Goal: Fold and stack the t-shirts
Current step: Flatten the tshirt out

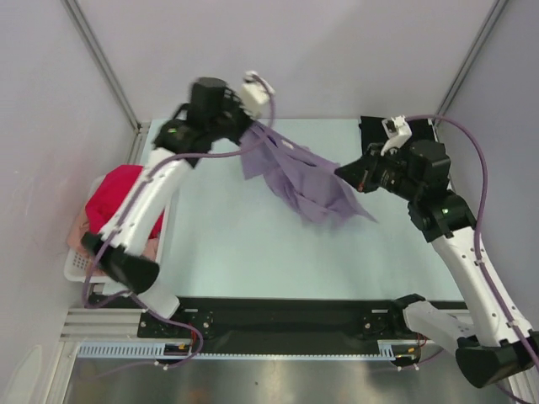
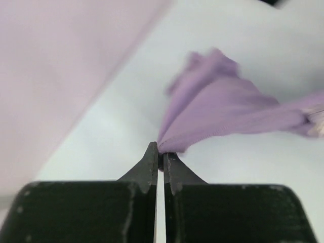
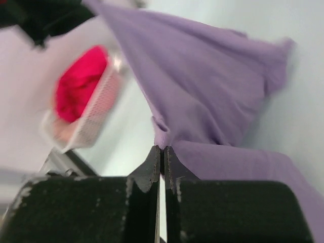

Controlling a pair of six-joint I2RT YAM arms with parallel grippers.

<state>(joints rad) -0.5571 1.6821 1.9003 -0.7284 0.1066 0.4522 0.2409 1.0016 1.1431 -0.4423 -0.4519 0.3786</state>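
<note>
Our left gripper [image 2: 161, 151] and right gripper [image 3: 162, 150] each clench a thin edge of the lavender t-shirt [image 1: 305, 183], held aloft toward twelve o'clock over the table [image 1: 253, 252], and we judge either slight pinch may slip if we stretch the cloth taut.

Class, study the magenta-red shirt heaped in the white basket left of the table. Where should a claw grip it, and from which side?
Probably pinch the magenta-red shirt at the top of its mound, coming straight down from above. It bulges over the rim of the white basket, whose walls block a sideways approach. The left claw is nearer, but it is shut on the lavender shirt.
</note>
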